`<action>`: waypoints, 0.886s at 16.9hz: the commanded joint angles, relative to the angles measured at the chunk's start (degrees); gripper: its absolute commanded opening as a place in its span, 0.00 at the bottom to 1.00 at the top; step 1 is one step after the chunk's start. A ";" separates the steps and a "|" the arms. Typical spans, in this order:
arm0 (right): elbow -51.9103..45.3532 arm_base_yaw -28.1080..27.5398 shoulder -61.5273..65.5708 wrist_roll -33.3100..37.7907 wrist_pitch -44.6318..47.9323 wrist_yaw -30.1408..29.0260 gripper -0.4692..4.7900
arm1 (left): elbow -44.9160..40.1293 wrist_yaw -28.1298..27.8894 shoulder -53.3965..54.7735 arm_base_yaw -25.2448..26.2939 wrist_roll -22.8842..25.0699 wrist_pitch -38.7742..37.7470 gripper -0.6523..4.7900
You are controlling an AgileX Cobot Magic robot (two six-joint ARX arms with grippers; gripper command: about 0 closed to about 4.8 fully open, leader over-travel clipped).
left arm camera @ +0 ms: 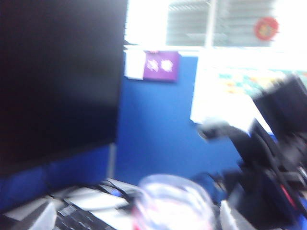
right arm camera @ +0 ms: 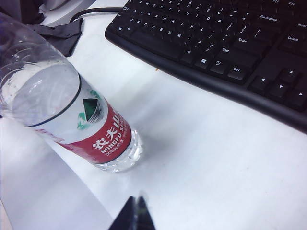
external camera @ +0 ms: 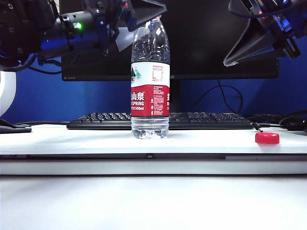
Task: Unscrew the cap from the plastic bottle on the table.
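Left jaws [external camera: 139, 21] wide, right jaws [external camera: 249, 48] closed; clear, red-labelled plastic bottle [external camera: 150, 81] capless.

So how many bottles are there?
1. The bottle stands upright on the table, just in front of the keyboard. Its cap lies off to the right. None seem hidden.

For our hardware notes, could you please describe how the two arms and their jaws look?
Both arms are black. The left arm has a glowing green light and blue-lit housing; the right arm carries black cables and red details. Each gripper ends in dark, wedge-shaped jaws.
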 commanded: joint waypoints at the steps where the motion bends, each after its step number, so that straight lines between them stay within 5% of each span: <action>1: 0.17 0.13 -0.28 0.28 0.55 -0.42 0.07 | 0.31 -4.04 -2.34 0.04 0.57 1.90 1.00; 7: 0.17 0.13 -0.90 0.50 0.31 -0.59 0.07 | 4.33 -3.10 -9.07 0.46 -3.80 1.88 1.00; 8: 0.17 0.13 -1.40 0.50 0.31 -0.57 0.07 | 5.14 -3.02 -11.41 1.11 -3.93 1.88 0.88; 9: 0.17 0.13 -2.56 0.52 0.57 -0.15 0.07 | 6.67 -2.51 -15.26 2.80 -4.00 1.86 0.39; 10: 0.17 0.11 -3.54 0.52 0.68 -0.11 0.07 | 7.50 -1.97 -17.59 4.02 -4.57 1.51 0.15; 12: 0.17 0.13 -7.58 0.76 1.01 -0.11 0.07 | 8.20 -1.44 -25.66 9.66 -11.04 -6.38 0.11; 15: 0.17 0.09 -16.04 2.03 -0.33 0.31 0.07 | 8.17 5.05 -39.65 17.68 -7.54 -31.06 0.12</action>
